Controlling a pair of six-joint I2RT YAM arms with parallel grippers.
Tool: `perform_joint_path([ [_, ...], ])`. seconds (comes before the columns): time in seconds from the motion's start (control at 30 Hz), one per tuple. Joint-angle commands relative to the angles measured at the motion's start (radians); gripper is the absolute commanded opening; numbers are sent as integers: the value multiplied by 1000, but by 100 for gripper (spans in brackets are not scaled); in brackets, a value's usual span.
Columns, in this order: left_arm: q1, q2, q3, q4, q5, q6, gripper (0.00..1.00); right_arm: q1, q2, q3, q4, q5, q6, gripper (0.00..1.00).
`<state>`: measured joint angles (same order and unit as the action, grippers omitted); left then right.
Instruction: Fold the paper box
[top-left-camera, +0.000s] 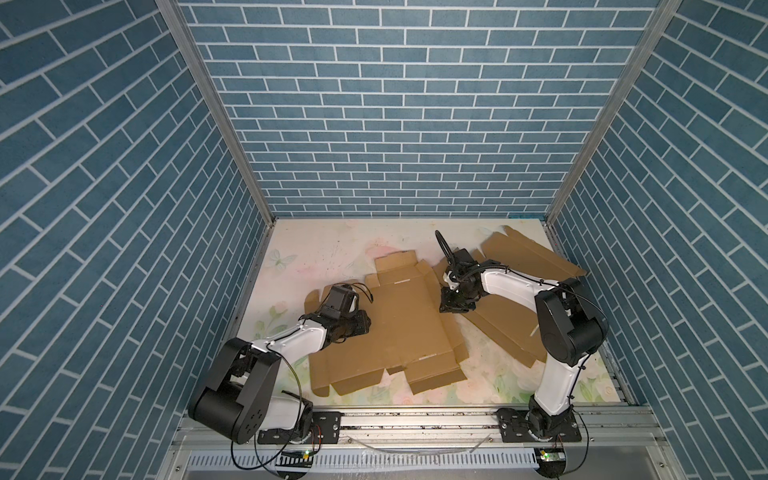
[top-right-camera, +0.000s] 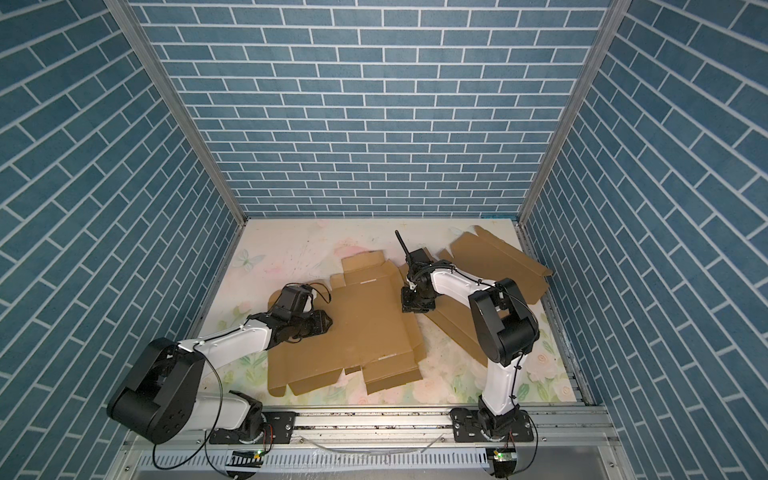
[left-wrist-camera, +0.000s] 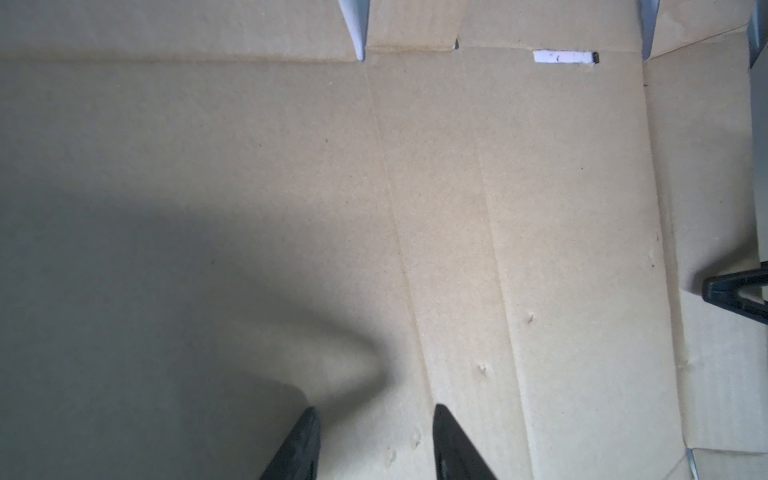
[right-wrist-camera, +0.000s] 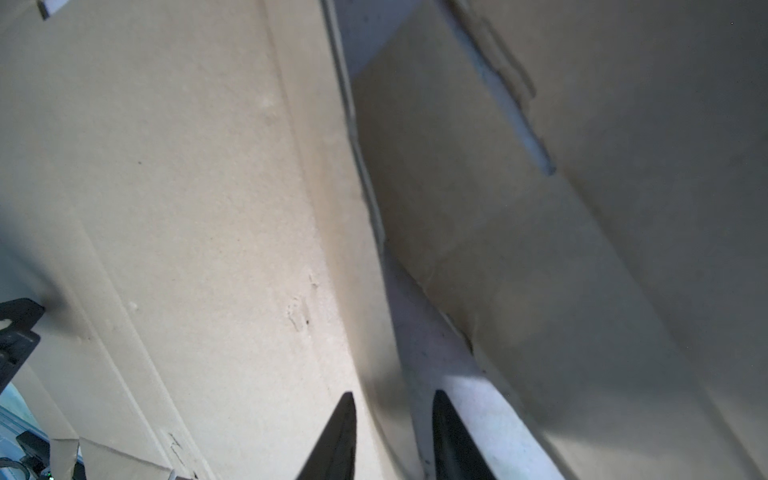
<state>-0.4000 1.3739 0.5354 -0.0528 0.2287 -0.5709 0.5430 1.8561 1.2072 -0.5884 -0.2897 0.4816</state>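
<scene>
Cardboard box (top-left-camera: 399, 324), floral tabletop (top-left-camera: 332, 249), blue brick walls (top-left-camera: 395, 104)

Paper box (top-left-camera: 399, 328) — brown cardboard blank, unfolded, lying flat at centre, flaps spread.

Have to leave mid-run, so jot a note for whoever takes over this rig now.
Left end effector: open, empty, low over the flat box sheet.
Right end effector: open, empty, at that sheet's right edge.
The sheet lies unfolded mid-table; a spare sheet lies on the right side, under the right arm.
Done: no fold completed.
Left: all the folding, walls and flaps.
</scene>
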Motion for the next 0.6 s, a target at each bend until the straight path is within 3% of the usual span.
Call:
perform_joint_path([
  [0.0,-7,1,-23,-1,-4,-12,45,1,-23,-42,34,-20,37,25],
  [0.07,-7,-6,-16,-12,4,-17,44,15,-27,-23,15,-16,18,9],
  [0.13,-8,-38,12,-67,6,-9,44,38,-34,33,-69,37,-38,1],
  [0.33,20,-245,222,-374,-60,91,48,75,-77,261,-411,269,-261,0],
  [0.4,62,-290,285,-432,-45,117,49,82,-86,335,-498,330,-327,0],
  [0.57,164,-324,414,-515,0,149,50,133,-51,548,-603,608,-534,0],
])
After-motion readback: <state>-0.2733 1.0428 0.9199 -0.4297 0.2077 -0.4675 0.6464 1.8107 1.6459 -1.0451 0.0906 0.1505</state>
